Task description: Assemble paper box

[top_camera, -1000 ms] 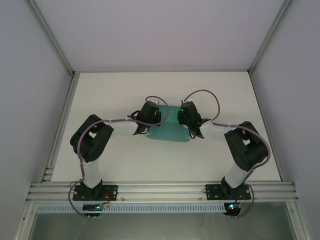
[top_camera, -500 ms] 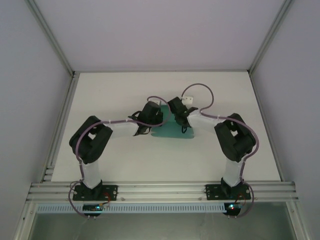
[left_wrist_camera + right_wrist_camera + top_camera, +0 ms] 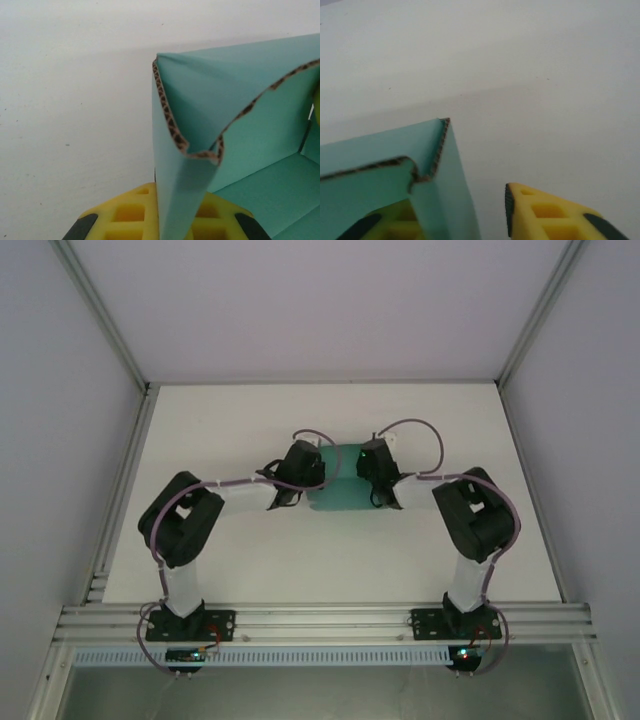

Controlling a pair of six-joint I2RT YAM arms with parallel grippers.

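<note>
- Clamping an upright end wall of the teal-green corrugated-card paper box [image 3: 343,490], the left gripper [image 3: 170,225] is clenched on it.
- Right gripper [image 3: 465,220] straddles the opposite wall, jaws apart and released; one yellow finger [image 3: 545,215] is clear of the card.
- Box sits mid white table [image 3: 230,420], between both wrists.
- Judged partway: end walls raised; locking and closing remain.
- No print or label readable.
</note>
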